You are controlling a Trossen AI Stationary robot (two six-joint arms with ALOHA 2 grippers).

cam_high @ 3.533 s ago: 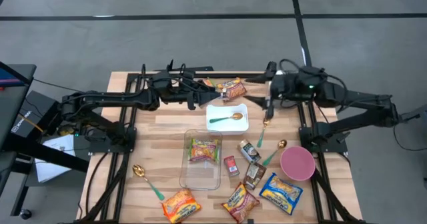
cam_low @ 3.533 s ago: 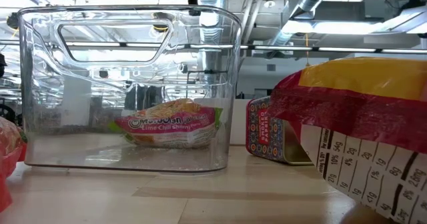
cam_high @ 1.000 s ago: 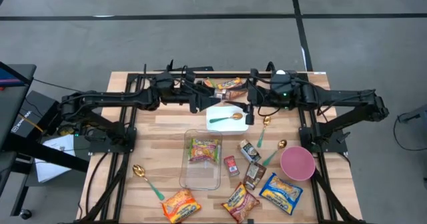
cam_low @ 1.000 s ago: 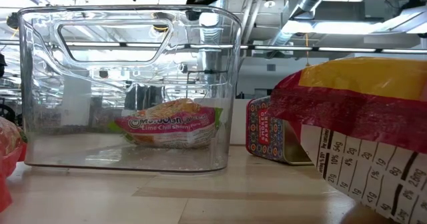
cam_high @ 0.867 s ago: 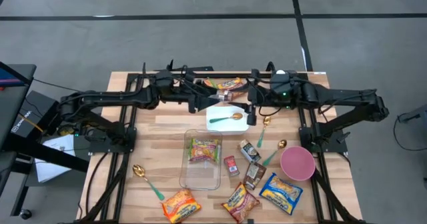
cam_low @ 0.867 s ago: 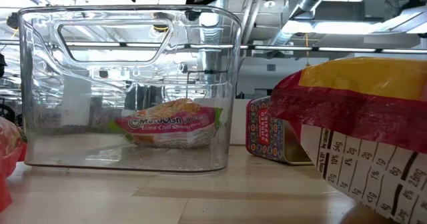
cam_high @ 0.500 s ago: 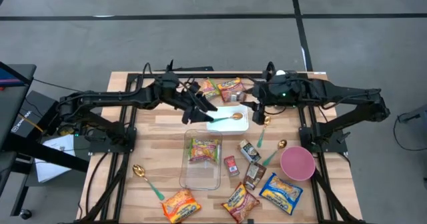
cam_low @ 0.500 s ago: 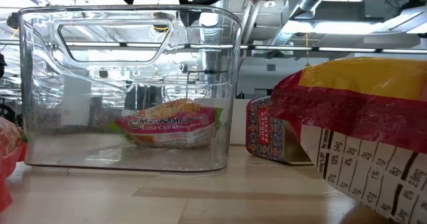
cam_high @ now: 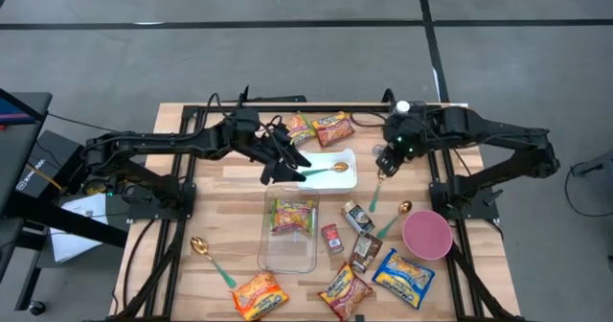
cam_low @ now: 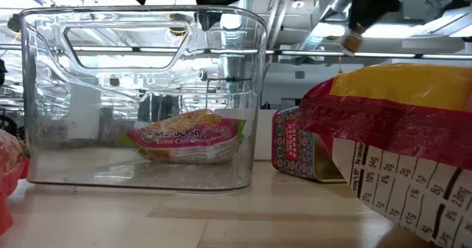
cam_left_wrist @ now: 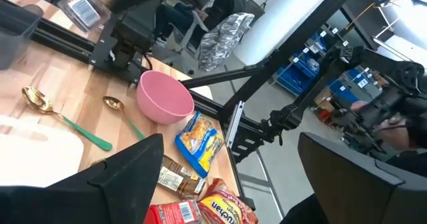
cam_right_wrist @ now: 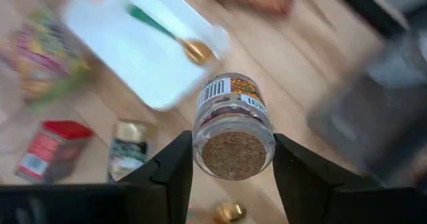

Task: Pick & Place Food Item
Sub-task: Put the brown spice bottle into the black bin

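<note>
Right gripper (cam_right_wrist: 232, 159) fingers clamp a cork-stoppered jar (cam_right_wrist: 233, 125) above bench (cam_high: 230, 183), beside white tray (cam_high: 342, 174). Left gripper (cam_left_wrist: 227, 177) fingers spread wide.

— Any print you can read on the table?
— The noodle packet (cam_low: 186, 136) in the clear bin (cam_low: 44, 93) says "Lime Chili Shrimp". The yellow-and-red bag (cam_low: 402, 145) lists percentages: 14%, 10%, 4%, 2%.
— The jar?
— The jar (cam_right_wrist: 233, 124) shows a barcode and a colourful label with lettering.
</note>
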